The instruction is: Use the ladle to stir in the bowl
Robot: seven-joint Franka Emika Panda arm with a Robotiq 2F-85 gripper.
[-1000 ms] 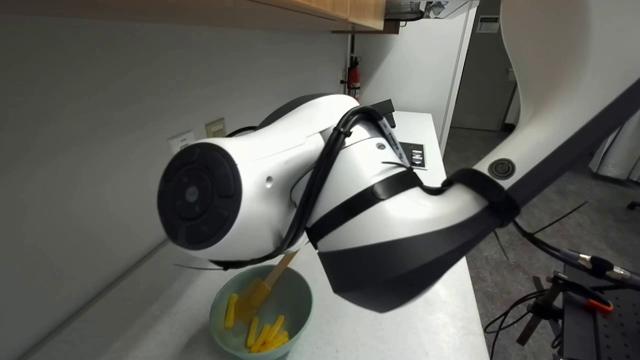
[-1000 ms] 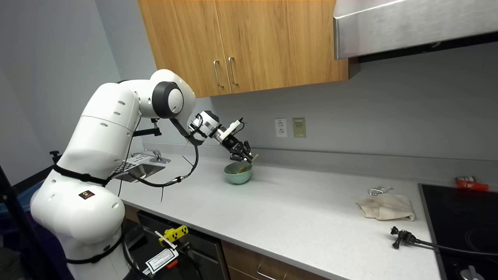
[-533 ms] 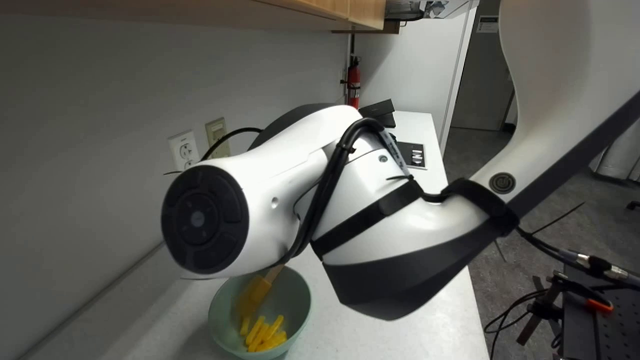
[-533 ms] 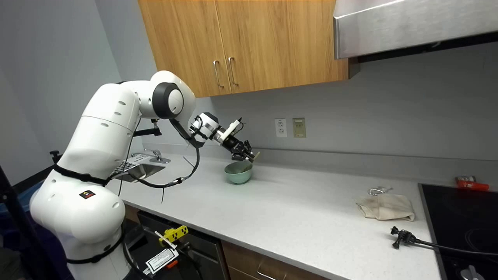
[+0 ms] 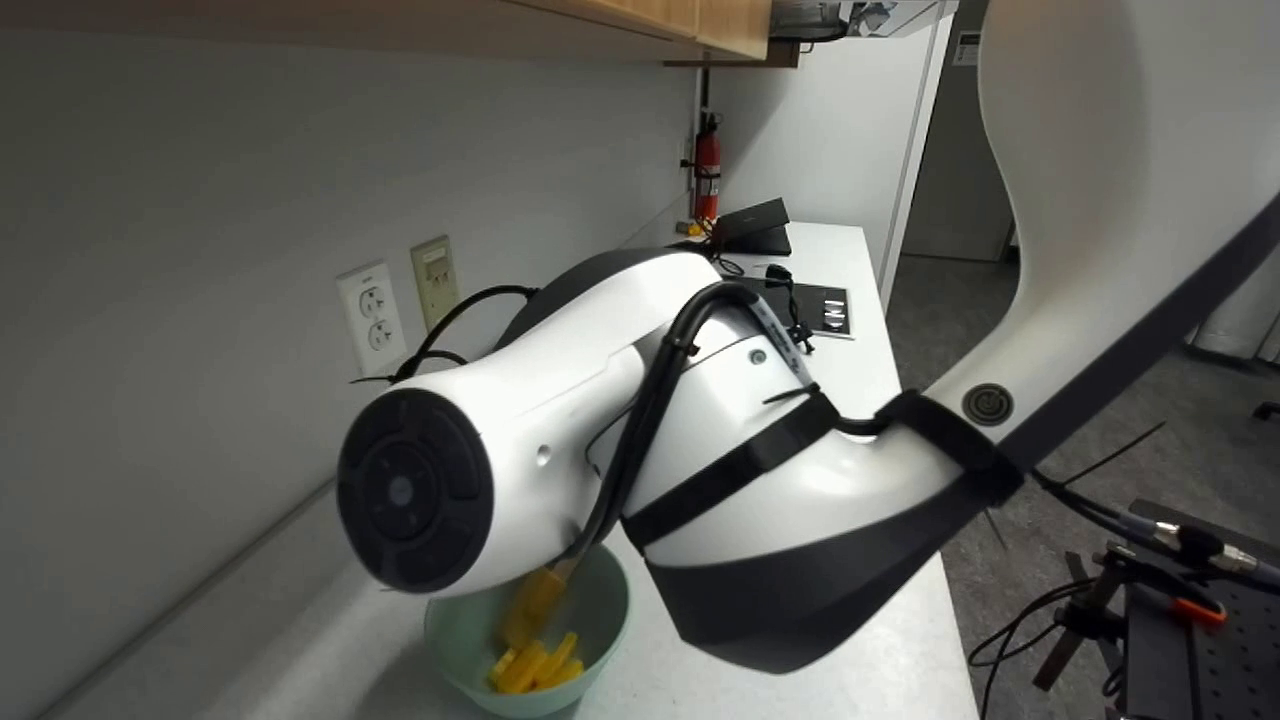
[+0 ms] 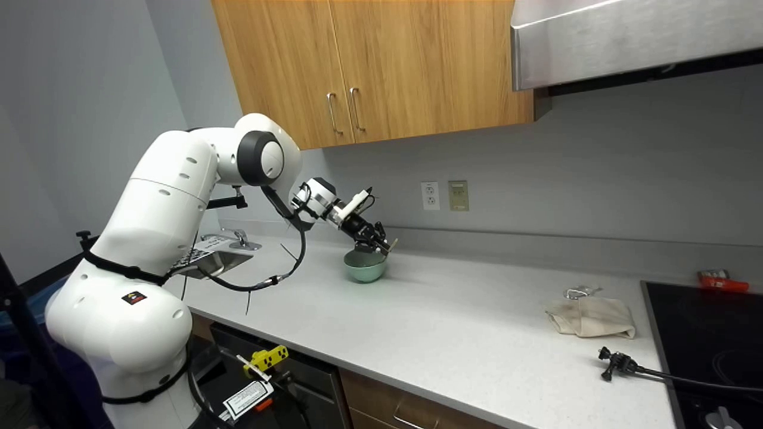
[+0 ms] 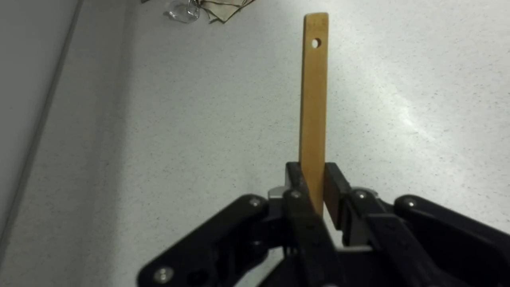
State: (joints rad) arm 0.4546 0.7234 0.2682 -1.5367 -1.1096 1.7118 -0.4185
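Observation:
The ladle has a flat wooden handle (image 7: 314, 99) with a hole near its end, rising between the fingers in the wrist view. My gripper (image 7: 313, 165) is shut on that handle. In an exterior view the ladle's yellow-orange head (image 5: 533, 605) is tilted down into the bowl (image 5: 603, 640), over and against yellow strips (image 5: 535, 668) bunched on its floor. The pale green bowl (image 6: 365, 274) rests on the counter, with the gripper (image 6: 384, 250) just above its rim. In the exterior view with the strips, the arm hides the gripper and part of the bowl's far rim.
Behind the bowl runs the wall with two outlet plates (image 6: 458, 195), and a wooden cabinet (image 6: 417, 71) hangs above. A sink (image 6: 220, 262) lies to one side of the bowl. Farther along the counter are a folded cloth (image 6: 591, 317), a black mount on a cable (image 6: 620, 363) and a cooktop (image 6: 715, 333).
The arm has come lower, and the ladle's head has shifted to the right within the bowl. A yellow strip that lay apart at the bowl's left is now among the others. The grip is unchanged.

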